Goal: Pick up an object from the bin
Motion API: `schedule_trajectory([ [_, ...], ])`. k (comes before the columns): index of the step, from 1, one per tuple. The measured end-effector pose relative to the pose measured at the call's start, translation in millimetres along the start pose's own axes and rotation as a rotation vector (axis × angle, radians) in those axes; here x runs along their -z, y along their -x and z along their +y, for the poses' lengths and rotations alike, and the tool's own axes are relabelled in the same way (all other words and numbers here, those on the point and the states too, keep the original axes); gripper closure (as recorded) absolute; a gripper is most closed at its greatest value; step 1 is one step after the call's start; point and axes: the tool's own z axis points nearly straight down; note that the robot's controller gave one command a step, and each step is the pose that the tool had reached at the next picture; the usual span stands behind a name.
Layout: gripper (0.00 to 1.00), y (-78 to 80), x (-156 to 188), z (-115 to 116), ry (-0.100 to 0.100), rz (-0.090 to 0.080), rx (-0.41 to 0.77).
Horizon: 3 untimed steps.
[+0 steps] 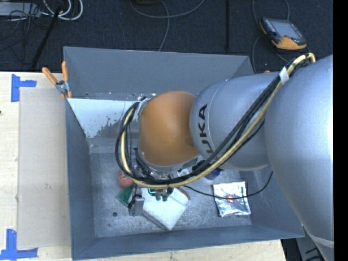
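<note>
Since the arm reaches in from the right with its wrist low over the floor of the bin, the step in hand looks like the final descent onto a pick rather than a lift. The arm's smooth silver shell and the rounded orange cover on its wrist hide much of the bin's middle, and black and yellow cables loop round the cover. The bin is dull grey sheet metal with sloping walls, scuffed and speckled on its left slope.

The gripper hangs at the near-left of the floor. Whether it is apart or closed I cannot tell, as the wrist hides it.

Touching it on its near-right side lies a white block, matte and soft-looking like foam, with squared corners, tilted. It is probably the target. To the right, well apart, lies a flat crinkled silver foil packet. Just left of the gripper are a small green piece and, farther back, a small reddish rounded piece.

The next move calls for closing squarely on the block's flat sides, clear of the green piece.
</note>
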Motion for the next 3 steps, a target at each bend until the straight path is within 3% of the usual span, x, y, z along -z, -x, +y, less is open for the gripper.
schedule_trajectory([
  [1,0.00,32.1,-57.9,-45.0,0.005,-0.011,0.002],
  [2,0.00,84.2,-69.5,2.5,0.003,-0.015,0.406],
  [3,1.00,84.7,-67.7,1.5,0.003,-0.015,0.401],
])
